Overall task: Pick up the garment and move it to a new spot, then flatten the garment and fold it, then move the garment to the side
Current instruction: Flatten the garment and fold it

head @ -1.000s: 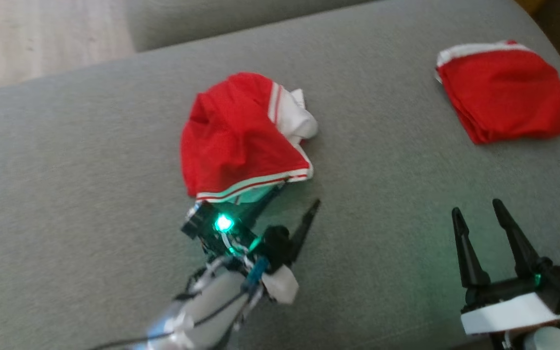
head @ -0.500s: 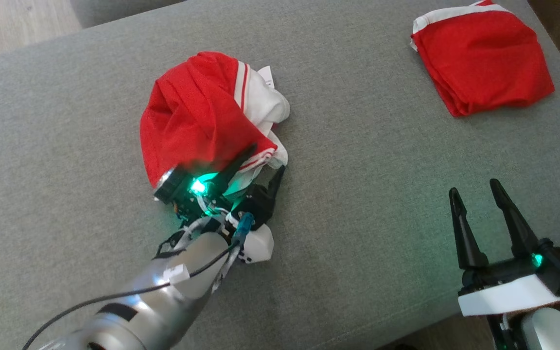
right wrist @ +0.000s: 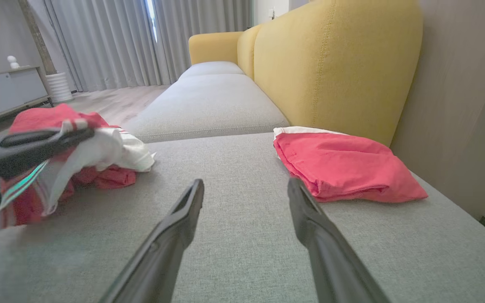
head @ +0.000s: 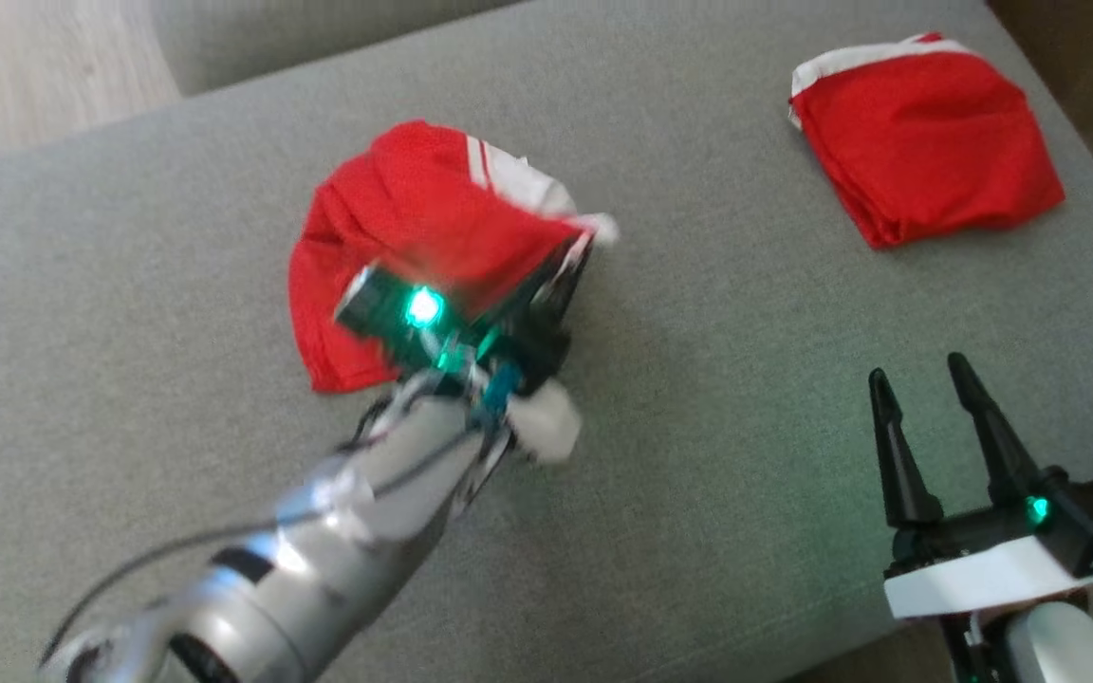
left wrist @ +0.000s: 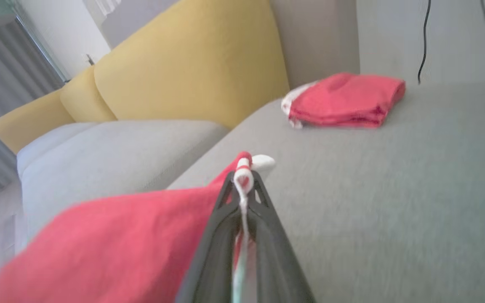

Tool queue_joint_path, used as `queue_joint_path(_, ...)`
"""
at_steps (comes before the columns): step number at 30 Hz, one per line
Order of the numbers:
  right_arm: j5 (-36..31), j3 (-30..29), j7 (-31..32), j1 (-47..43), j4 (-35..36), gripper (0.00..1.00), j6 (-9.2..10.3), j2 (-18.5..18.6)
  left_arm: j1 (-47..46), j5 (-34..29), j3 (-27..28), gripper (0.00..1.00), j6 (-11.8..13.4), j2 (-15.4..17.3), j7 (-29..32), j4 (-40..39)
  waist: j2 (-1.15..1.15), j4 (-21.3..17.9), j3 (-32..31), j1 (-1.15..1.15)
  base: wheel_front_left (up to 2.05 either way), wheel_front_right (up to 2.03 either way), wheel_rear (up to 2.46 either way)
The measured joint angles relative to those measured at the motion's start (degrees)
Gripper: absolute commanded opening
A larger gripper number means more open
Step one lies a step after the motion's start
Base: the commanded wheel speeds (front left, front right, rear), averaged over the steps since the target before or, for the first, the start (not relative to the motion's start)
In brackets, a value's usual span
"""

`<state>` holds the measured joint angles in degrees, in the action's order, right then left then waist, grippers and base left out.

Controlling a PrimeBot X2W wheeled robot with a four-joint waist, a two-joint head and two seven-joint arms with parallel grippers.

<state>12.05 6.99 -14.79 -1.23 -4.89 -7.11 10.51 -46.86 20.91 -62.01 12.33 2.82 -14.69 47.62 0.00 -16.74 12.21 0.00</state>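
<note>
Left wrist view; left hand [left wrist: 242, 180] tight on garment [left wrist: 99, 235]

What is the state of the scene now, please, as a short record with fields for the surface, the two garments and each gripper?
surface: grey seat, with a yellow backrest behind it
crumpled red garment: near the middle of the seat, its white striped edge pinched and lifted
left gripper: shut on the crumpled red garment's white edge
folded red garment: lying at the far right, apart from both grippers
right gripper: open, holding nothing, over the seat's near right part
</note>
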Motion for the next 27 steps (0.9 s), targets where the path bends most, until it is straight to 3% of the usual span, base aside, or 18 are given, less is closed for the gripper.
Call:
queue_joint_path(3,-0.4,0.0,0.0,-0.6,-0.3,1.0,0.0,-0.9,-3.5,1.3,1.7,0.0,-2.5,0.0,0.0,-3.6,0.0,0.2,-2.0,0.0,0.0,0.0,0.0)
queue_joint_path(8,-1.6,-0.3,0.0,-2.9,-0.8,1.0,0.0,-2.3,-13.6,1.9,10.7,0.0,-6.9,-0.3,0.0,-10.4,0.0,0.8,-6.8,0.0,0.0,0.0,0.0)
queue_joint_path(14,-2.6,-1.9,0.0,-5.9,-0.9,1.0,0.0,-2.9,-18.1,4.4,20.0,0.0,-9.9,-0.1,-0.1,-15.5,0.0,2.6,-10.5,-0.01,0.0,0.0,0.0)
queue_joint_path(18,-3.2,-2.7,0.0,-7.2,-0.3,1.0,0.0,-3.2,-10.9,7.5,21.6,0.0,-10.4,0.8,-0.1,-13.7,0.0,5.0,-11.4,-0.01,0.0,0.0,0.0)
queue_joint_path(27,-3.6,-4.5,0.0,-7.7,0.6,1.0,0.0,-3.1,22.1,12.3,26.0,0.0,-8.7,6.5,0.0,-11.3,0.0,10.0,-10.5,0.0,0.0,0.0,0.0)
